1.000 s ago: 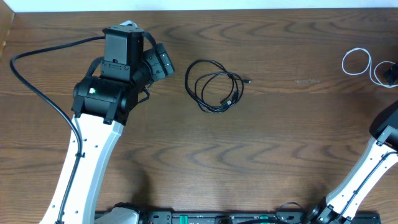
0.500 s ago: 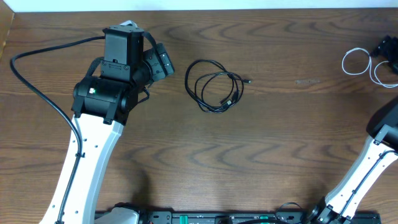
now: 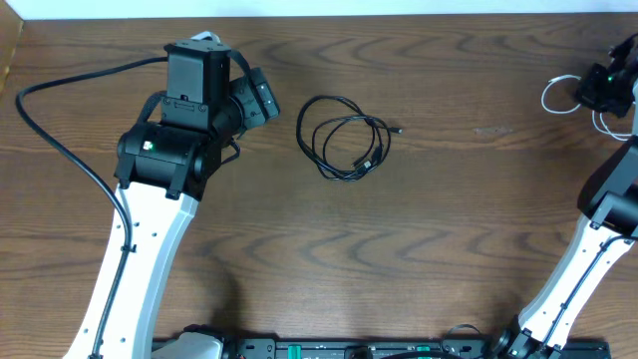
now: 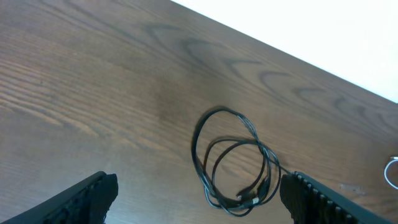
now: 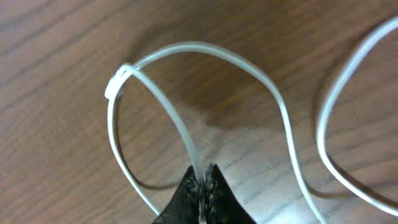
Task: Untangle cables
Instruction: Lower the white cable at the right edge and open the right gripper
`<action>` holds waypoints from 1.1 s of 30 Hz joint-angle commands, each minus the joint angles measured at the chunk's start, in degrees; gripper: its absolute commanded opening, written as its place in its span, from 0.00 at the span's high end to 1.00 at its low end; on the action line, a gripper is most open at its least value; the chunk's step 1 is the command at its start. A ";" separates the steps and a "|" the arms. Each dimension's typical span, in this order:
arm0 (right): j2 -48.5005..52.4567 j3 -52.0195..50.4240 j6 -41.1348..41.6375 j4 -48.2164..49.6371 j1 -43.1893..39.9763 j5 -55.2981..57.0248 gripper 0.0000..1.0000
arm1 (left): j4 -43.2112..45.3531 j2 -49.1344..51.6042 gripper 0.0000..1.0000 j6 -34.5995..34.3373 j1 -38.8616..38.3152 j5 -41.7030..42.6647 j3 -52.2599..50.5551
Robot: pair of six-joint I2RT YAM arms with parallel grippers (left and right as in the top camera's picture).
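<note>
The black cable (image 3: 339, 122) lies coiled on the table's middle, apart from the white one. My left gripper (image 3: 261, 100) hovers to its left, open; in the left wrist view the coil (image 4: 246, 193) lies ahead between the wide-spread fingers (image 4: 93, 196), untouched. The white cable (image 3: 554, 84) lies looped at the far right edge. My right gripper (image 3: 598, 92) sits on it. In the right wrist view the fingertips (image 5: 204, 177) are pinched together on a strand of the white cable (image 5: 180, 124), which loops away on the wood.
The wooden table (image 3: 449, 229) carries nothing else. Its far edge (image 3: 399, 14) runs just beyond both cables. A thick black arm wire (image 3: 60, 130) loops at the left. The white cable's loop (image 4: 392, 171) shows at the left wrist view's right edge.
My right gripper came into view at the far right, moved onto the white cable and shut on a strand, tugging the loop slightly. The left arm and black cable stayed still.
</note>
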 commanded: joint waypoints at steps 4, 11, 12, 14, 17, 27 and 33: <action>-9.27 4.46 7.23 -3.04 -4.28 -0.79 0.99 | 0.33 0.35 0.11 1.03 0.00 2.27 -0.09; -17.07 4.44 16.06 -10.73 -9.70 8.24 0.99 | 0.28 0.35 0.11 1.05 0.00 2.49 -0.09; -17.03 4.42 16.35 -11.67 -10.05 9.57 0.99 | 0.28 0.35 0.11 1.03 0.00 2.49 -0.09; -16.13 3.78 16.33 -13.22 -10.56 12.48 0.99 | 0.26 0.35 0.11 1.05 0.00 2.49 -0.09; -13.77 2.45 16.28 -13.14 -10.71 14.67 0.98 | 0.24 0.35 0.11 1.05 0.00 2.49 -0.09; -2.78 0.72 14.36 -8.28 -10.75 12.83 0.23 | 0.04 0.37 0.11 1.46 0.02 2.49 -0.09; -4.37 1.22 14.16 -8.50 -10.75 7.82 0.20 | 0.17 0.46 0.11 1.46 0.02 2.47 -0.09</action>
